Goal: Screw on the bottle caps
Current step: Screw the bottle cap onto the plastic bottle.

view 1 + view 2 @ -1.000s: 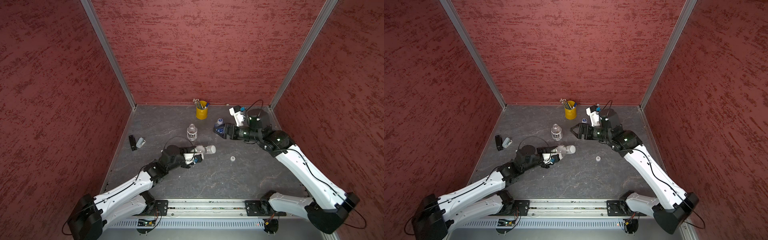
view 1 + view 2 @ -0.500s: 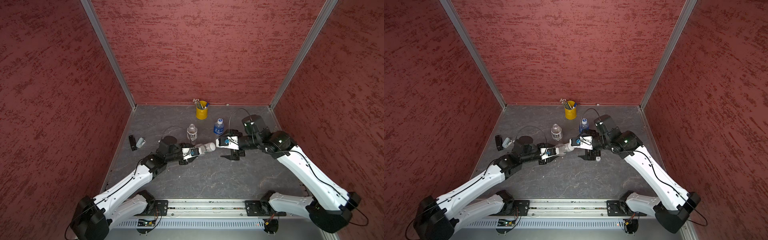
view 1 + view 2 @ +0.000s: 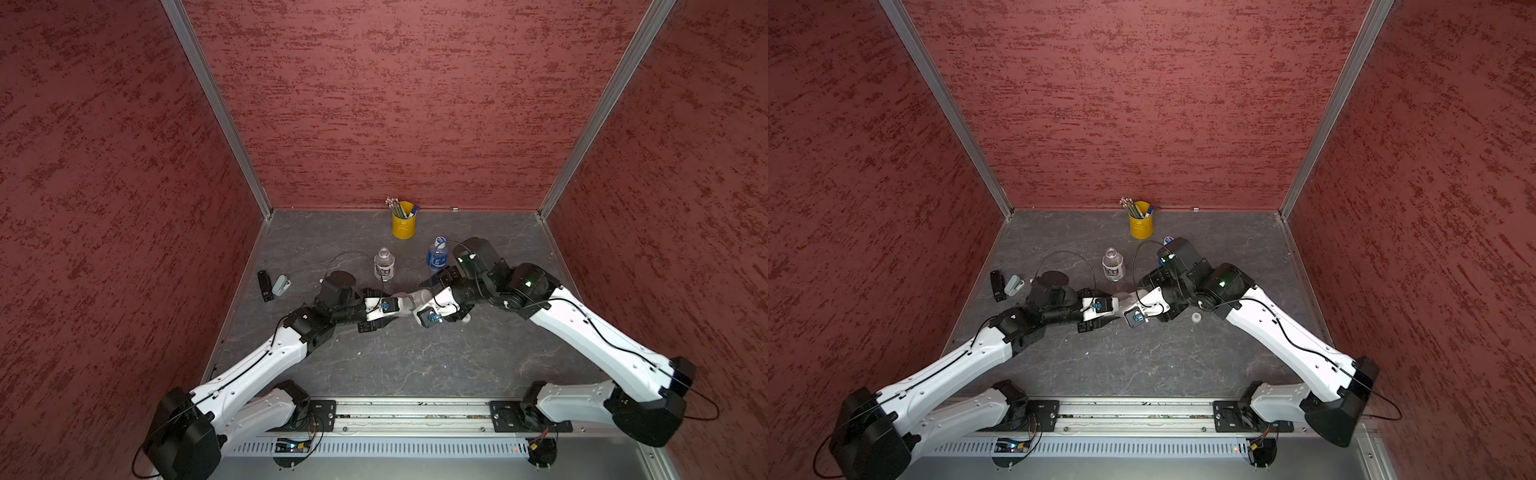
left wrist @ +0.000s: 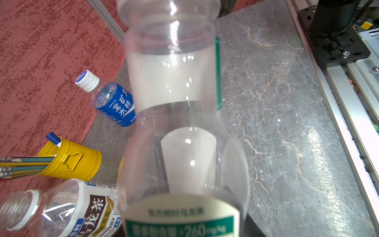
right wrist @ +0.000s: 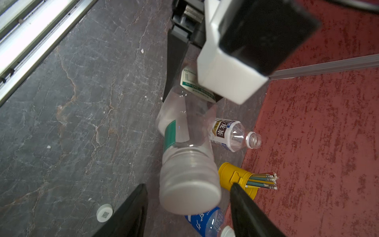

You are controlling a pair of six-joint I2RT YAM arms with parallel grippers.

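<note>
Nearest, right of centre, the small white cap (image 5: 104, 213) is being left flat on the marbled tabletop (image 3: 415, 365). Beyond it, the clear bottle (image 4: 174, 82) is being clamped sideways by the left gripper (image 3: 395, 307) so its wide white cap (image 5: 190, 195) is being offered to the right gripper (image 5: 187, 185), jaws spread around it, apparently not touching. Farther back, the white-labelled bottle (image 3: 384, 266) is being left uncapped, left of the capped blue-labelled bottle (image 3: 436, 257).
</note>
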